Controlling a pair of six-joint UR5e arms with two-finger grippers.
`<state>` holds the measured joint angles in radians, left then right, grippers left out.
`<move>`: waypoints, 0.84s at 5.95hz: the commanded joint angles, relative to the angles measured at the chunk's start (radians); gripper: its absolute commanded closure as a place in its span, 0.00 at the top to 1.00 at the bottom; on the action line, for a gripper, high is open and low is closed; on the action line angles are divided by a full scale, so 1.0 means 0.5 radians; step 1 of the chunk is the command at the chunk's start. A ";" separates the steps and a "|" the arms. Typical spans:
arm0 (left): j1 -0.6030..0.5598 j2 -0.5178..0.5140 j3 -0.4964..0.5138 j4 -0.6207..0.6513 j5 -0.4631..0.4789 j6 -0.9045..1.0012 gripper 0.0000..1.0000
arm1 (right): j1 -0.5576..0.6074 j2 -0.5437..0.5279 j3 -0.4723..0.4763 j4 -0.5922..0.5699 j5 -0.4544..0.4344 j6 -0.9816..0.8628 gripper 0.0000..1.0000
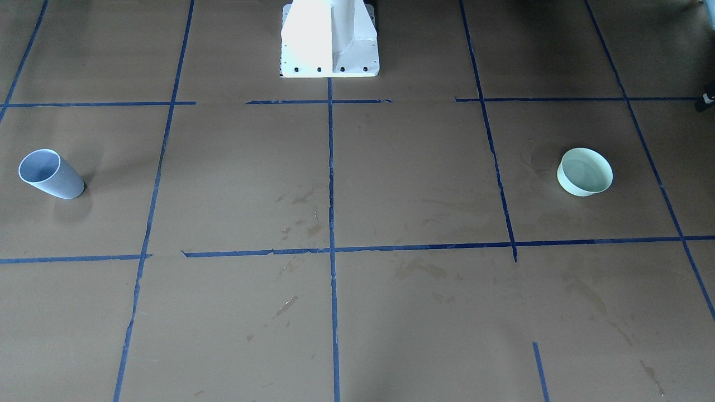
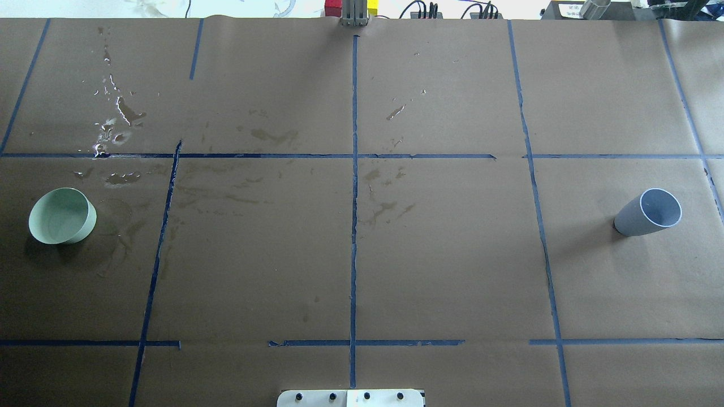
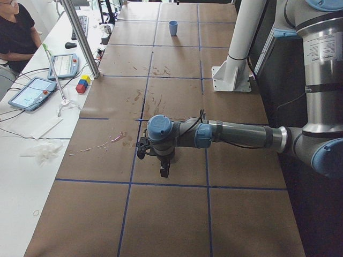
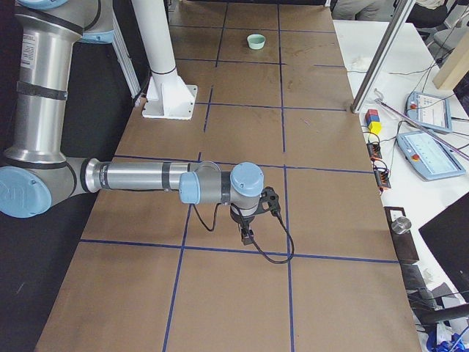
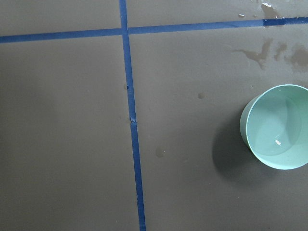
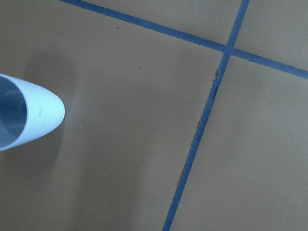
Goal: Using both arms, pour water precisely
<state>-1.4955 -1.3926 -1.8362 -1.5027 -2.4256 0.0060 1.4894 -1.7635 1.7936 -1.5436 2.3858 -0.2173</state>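
The left arm [image 3: 236,134] is reaching out from the robot's edge of the table [image 2: 441,254], near the left end. Its forearm is lying level and its wrist is hanging about halfway across. The left gripper [image 3: 163,172] is pointing down at the paper, clear of it. Only the side camera is catching this claw, but it is wide open and holding nothing.

The right arm [image 4: 139,177] is stretching the same way over the right end, forearm level. The right gripper [image 4: 247,236] is pointing down above the paper, with a black cable looping beside it. Again only a side camera is showing it, but it is wide open and holding nothing.

The bowl [image 2: 61,216], pale green, is standing upright near the left edge, about midway between the robot's edge and the operators' edge. The left wrist camera is looking down on it from above, and something is glinting inside it. Whether that is water I cannot tell.

The cup [image 2: 647,213], grey-blue, is standing upright near the right edge, level with the bowl and well apart from it. The right wrist camera is catching only its rim and part of its wall.

Wet patches [image 2: 119,121] are shining between the bowl and the far left corner. Blue tape [image 2: 354,226] is dividing the brown paper into squares. The white base [image 1: 329,39] is sitting at the middle of the robot's edge.
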 commanded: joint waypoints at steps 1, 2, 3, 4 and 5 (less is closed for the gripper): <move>-0.006 0.021 -0.052 0.002 0.007 -0.009 1.00 | 0.003 -0.001 0.021 0.001 0.020 0.014 1.00; -0.009 0.024 -0.064 -0.016 0.037 -0.015 1.00 | 0.000 -0.007 0.012 0.004 0.021 0.017 1.00; -0.006 0.012 -0.061 -0.020 0.035 -0.018 1.00 | 0.000 -0.004 0.002 0.007 0.021 0.023 1.00; -0.006 0.015 -0.067 -0.023 0.010 -0.024 1.00 | 0.000 -0.001 -0.007 0.007 0.018 0.021 1.00; -0.006 0.009 -0.037 -0.023 0.010 -0.021 1.00 | 0.000 0.002 -0.004 0.010 0.018 0.020 1.00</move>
<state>-1.4988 -1.3863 -1.8641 -1.5133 -2.4178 -0.0047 1.4896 -1.7640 1.7922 -1.5398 2.3949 -0.2069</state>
